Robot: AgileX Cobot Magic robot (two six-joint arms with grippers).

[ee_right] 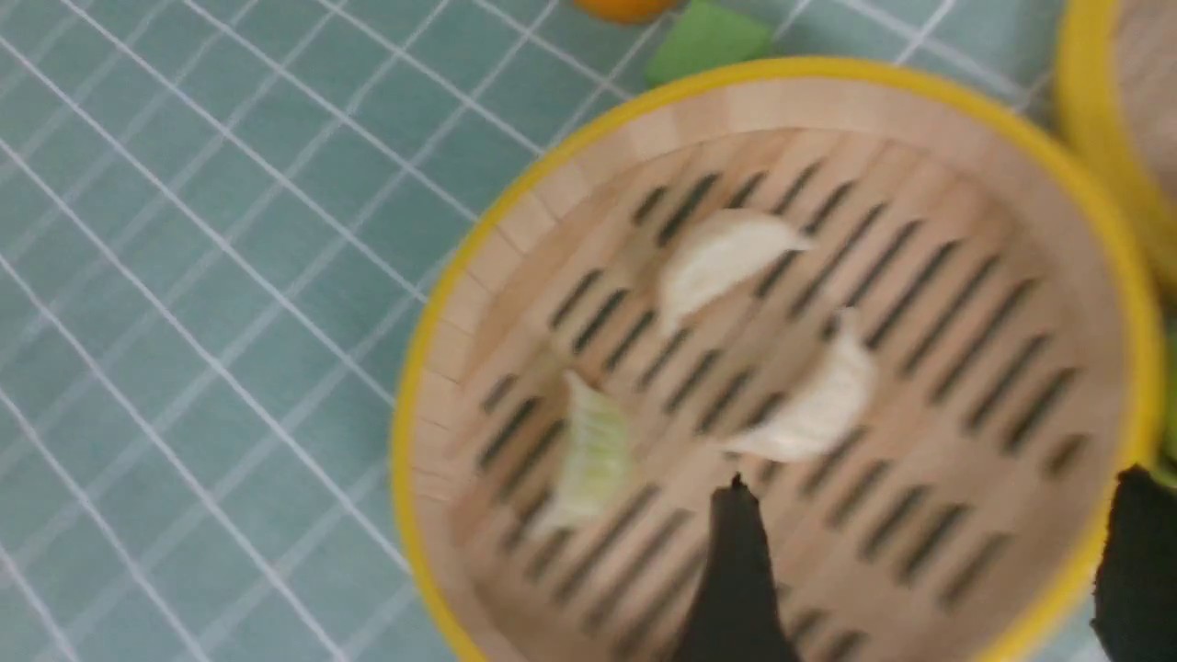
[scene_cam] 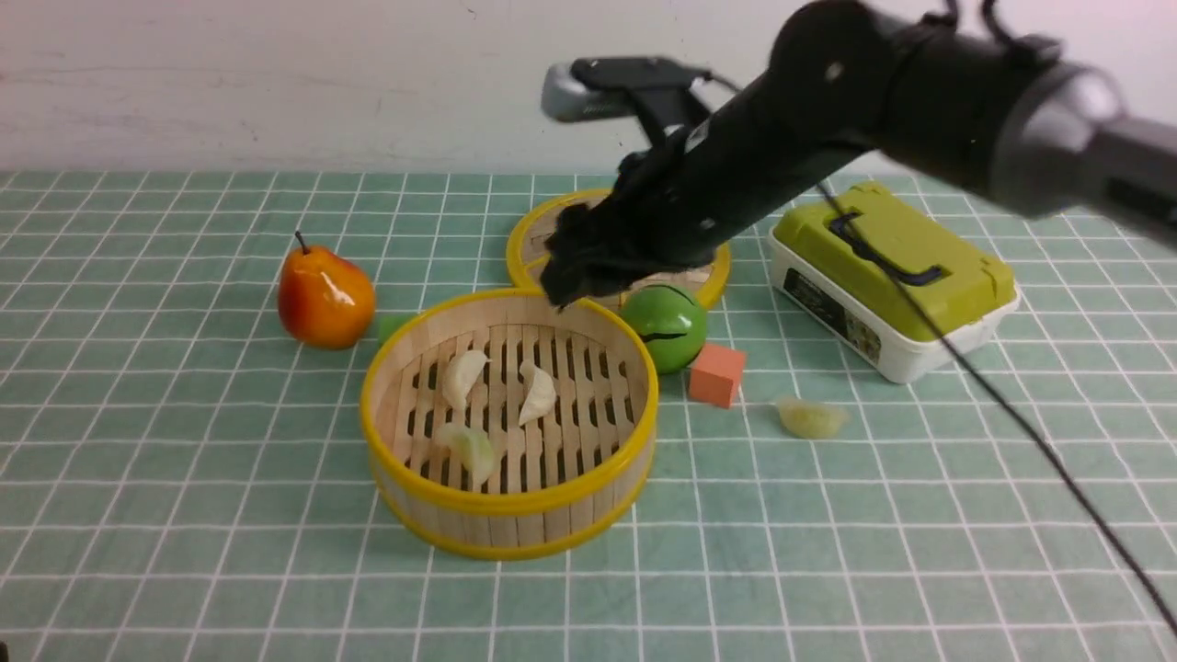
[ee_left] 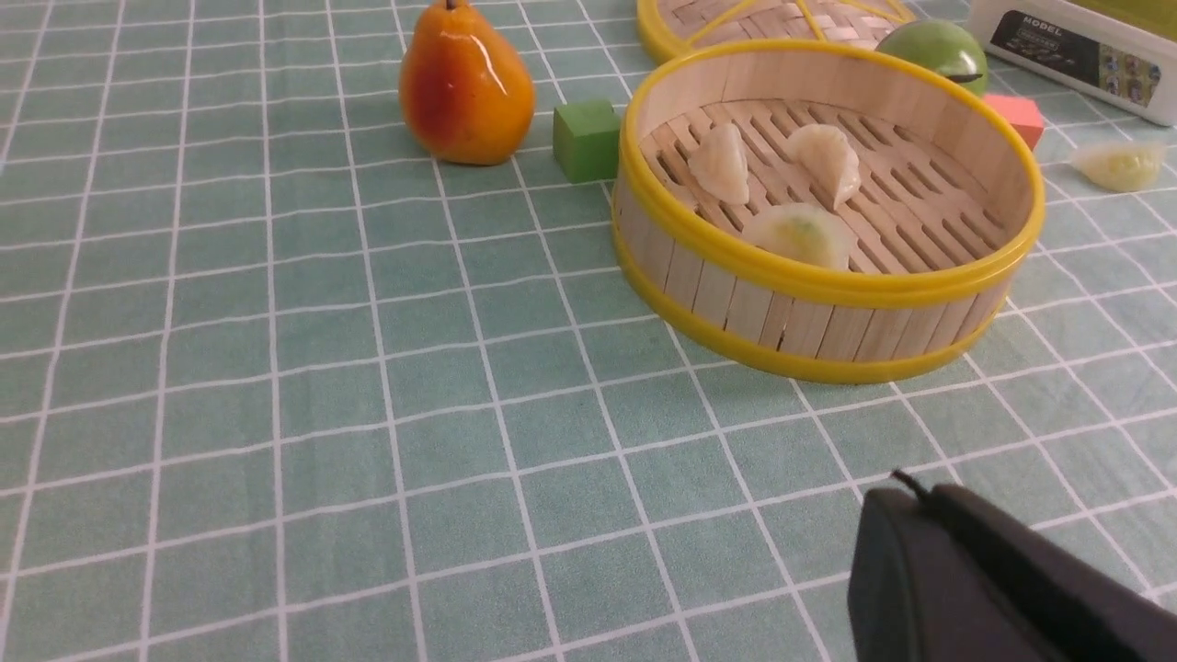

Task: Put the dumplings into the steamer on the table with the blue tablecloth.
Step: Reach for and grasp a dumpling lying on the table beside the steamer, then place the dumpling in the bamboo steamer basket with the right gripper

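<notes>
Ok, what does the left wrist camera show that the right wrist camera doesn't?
Only the left wrist view: the fourth dumpling lying on the tablecloth outside the steamer, the red block, the white box and the shut left gripper. Only the right wrist view: the right gripper, open over the steamer. Both: the steamer with three dumplings inside, the green cube, the edge of the woven lid and at least a sliver of the pear.
</notes>
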